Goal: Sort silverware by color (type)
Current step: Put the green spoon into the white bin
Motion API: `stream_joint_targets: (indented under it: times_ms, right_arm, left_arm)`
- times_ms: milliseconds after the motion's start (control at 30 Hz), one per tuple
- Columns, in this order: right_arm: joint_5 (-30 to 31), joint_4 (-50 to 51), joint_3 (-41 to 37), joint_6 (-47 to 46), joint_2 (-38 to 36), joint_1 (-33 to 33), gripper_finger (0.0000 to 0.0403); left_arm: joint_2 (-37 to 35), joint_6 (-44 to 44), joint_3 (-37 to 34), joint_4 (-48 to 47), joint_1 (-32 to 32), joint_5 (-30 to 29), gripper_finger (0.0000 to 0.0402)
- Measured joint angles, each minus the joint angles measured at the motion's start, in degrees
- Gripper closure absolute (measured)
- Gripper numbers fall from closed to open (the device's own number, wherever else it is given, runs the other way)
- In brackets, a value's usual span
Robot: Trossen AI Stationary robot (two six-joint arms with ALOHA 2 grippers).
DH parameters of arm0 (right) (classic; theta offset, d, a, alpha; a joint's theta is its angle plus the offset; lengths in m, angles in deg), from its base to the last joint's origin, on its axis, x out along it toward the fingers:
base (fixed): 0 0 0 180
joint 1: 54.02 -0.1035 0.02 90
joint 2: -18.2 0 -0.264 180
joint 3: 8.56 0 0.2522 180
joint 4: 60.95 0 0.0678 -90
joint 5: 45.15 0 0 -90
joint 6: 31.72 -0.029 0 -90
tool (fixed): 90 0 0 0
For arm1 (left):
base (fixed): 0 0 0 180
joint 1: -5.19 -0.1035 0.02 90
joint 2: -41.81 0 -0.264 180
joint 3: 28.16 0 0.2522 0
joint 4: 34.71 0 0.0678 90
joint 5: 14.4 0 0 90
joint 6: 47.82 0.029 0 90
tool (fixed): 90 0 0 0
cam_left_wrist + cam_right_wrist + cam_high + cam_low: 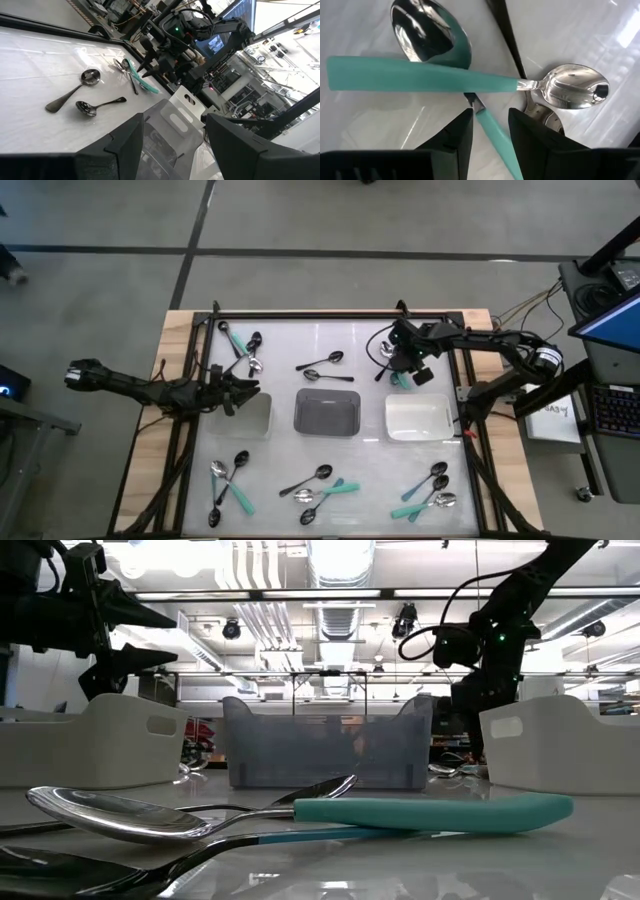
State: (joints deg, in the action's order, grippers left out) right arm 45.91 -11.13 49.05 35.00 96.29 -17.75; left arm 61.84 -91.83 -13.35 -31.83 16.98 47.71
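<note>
Small spoons, black, silver and mint-handled, lie on the table in clusters: far left [242, 346], middle [322, 366], near left [228, 478], near middle [320, 486], near right [430, 494]. My right gripper [402, 370] hangs low over a far-right pile, open. In its wrist view two mint-handled spoons cross; the upper one [420, 75] lies across, and the lower one's handle [492, 137] runs between my right gripper's [490, 117] fingers, which stand on either side of it. Whether they touch it, I cannot tell. My left gripper [238, 392] is open and empty above the left white tray [255, 420].
Three trays sit in a row mid-table: the left white one, a grey one [327, 412] and a right white one [418, 418]. A black handle [507, 40] and another silver bowl [540, 117] lie beside the right gripper's pile. A raised frame [330, 314] borders the table.
</note>
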Motion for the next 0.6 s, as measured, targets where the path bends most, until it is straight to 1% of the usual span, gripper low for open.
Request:
stream_joint_targets:
  times_ms: [233,600]
  right_arm:
    - [0.00,0.60,0.00,-0.14,1.06,0.00,0.0287]
    - [0.51,-0.25,0.11,-0.11,12.79,0.02,0.0287]
  left_arm:
    - [0.00,0.00,0.01,0.00,0.01,-0.01,0.0203]
    - [0.00,0.00,0.01,0.00,0.01,0.00,0.0203]
